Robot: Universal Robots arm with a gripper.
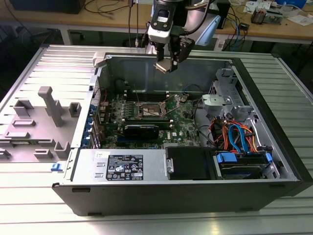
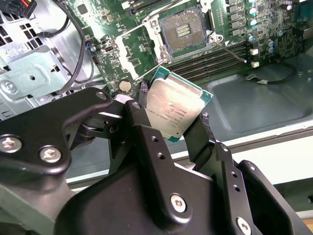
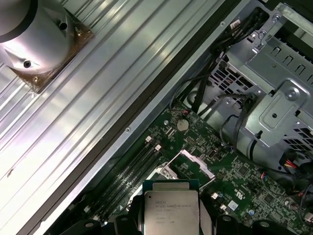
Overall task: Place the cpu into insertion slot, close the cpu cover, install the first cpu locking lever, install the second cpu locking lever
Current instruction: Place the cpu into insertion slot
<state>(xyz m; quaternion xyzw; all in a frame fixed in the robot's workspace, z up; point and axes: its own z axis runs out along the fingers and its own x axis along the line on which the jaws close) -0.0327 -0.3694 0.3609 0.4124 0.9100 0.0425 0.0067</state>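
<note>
Step one of four, nothing seated yet. Grips cpu [image 2: 177,105] in tool [image 1: 167,64], high above open case [image 1: 186,196], well apart from empty socket [image 2: 185,30]; cpu cover [image 2: 155,39] up, locking lever [image 2: 229,49] loose.

High exterior view; both close wrist views share motherboard [image 2: 122,51] [image 3: 244,178].

Up close in the second wrist view, the matte black two-finger metal gripper [image 2: 173,105] is all chunky bar linkages, with small holes running down each finger [image 2: 146,142] and shiny silver round-head screws [image 2: 50,154] on the plates behind those fingers. Above the fingers in the exterior view sits a pale grey boxy wrist block [image 1: 157,33] with a black face, then a light grey arm link [image 1: 198,19].
</note>
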